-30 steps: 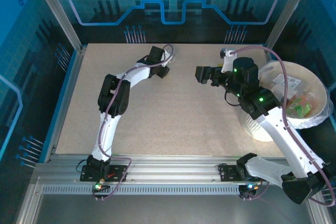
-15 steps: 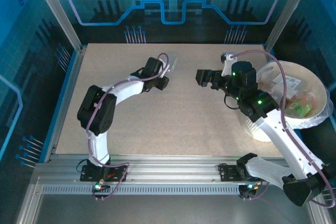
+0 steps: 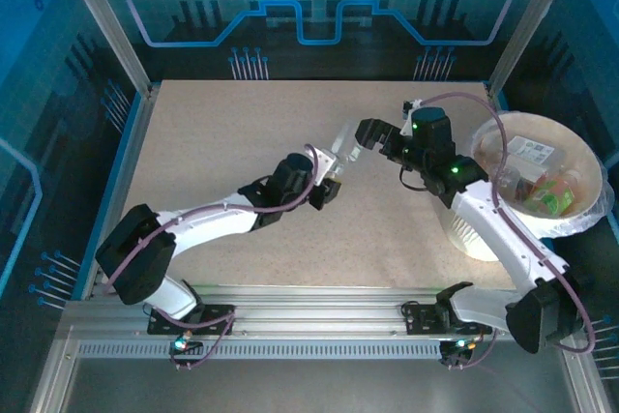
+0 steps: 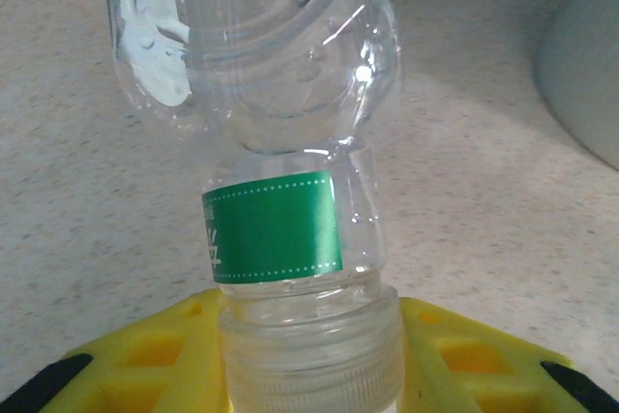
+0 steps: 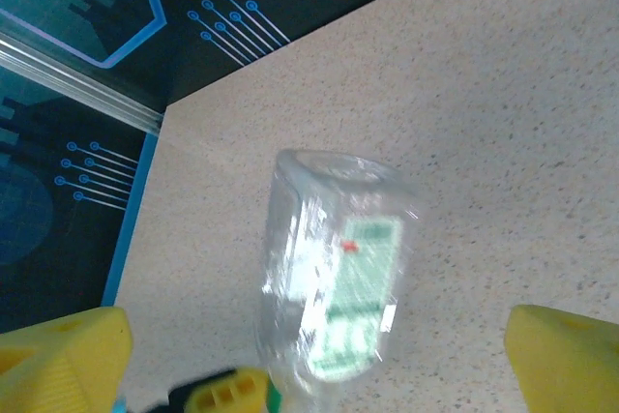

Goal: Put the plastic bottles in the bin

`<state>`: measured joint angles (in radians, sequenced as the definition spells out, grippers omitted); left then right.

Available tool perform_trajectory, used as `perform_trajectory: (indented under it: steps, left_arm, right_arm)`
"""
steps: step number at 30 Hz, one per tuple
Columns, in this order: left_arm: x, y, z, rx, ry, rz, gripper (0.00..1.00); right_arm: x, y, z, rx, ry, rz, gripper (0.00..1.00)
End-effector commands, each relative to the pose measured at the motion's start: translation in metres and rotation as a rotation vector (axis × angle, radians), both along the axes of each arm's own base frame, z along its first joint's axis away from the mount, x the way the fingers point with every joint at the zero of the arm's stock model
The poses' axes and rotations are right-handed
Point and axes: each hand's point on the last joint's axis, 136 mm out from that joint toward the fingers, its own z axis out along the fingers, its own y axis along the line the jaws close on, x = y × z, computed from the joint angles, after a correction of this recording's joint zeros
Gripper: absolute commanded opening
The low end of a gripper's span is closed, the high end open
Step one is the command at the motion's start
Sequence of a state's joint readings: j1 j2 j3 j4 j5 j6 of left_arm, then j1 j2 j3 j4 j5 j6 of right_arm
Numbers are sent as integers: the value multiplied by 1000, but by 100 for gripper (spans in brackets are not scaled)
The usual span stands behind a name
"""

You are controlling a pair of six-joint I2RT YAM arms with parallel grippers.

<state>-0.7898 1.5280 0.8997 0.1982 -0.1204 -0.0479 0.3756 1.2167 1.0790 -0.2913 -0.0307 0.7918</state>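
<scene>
A clear plastic bottle [image 3: 343, 142] with a green neck band [image 4: 274, 227] is held above the table's middle. My left gripper [image 3: 331, 173] is shut on its clear cap [image 4: 311, 355], the yellow fingers [image 4: 145, 350] pressing both sides. In the right wrist view the bottle [image 5: 334, 282] shows its base end at the top, between the spread yellow fingertips [image 5: 60, 355] of my right gripper [image 5: 314, 360], which is open and not touching it. That right gripper [image 3: 372, 132] sits just right of the bottle. The white bin [image 3: 571, 224] stands at the table's right edge with several bottles [image 3: 546, 191] inside.
The bin's grey-white wall [image 4: 585, 65] rises at the right of the left wrist view. Bare speckled tabletop [image 3: 222, 132] stretches to the left and back. Metal frame posts [image 3: 102, 21] and blue panels border the table.
My left arm has swung from the back left down toward the centre, carrying the bottle up to the right gripper. The right gripper shifted slightly left and stayed open.
</scene>
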Motion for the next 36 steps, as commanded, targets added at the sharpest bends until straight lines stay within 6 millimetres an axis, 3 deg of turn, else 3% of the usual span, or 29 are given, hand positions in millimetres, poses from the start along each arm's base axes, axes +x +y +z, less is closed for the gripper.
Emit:
perform_trajectory:
  steps: [1, 8, 18, 22, 31, 36]
  left_arm:
    - [-3, -9, 31, -90, -96, 15, 26]
    - [-11, -22, 45, -142, -124, -34, 26]
    - [-20, -35, 49, -188, -105, -108, 27]
    - [-21, -36, 48, -190, -92, -113, 27]
    - [-19, -35, 39, -164, -73, -99, 28]
    - [-21, -39, 45, -179, -75, -128, 34]
  right_arm:
    - [8, -5, -5, 55, 42, -65, 100]
    - [15, -8, -20, 101, 38, -78, 97]
    - [23, 33, -15, 147, -1, 176, 89]
    - [28, 38, -10, 202, -24, 183, 81]
    - [18, 22, -6, 122, -66, 123, 60]
    - [13, 19, 1, 93, -92, 127, 48]
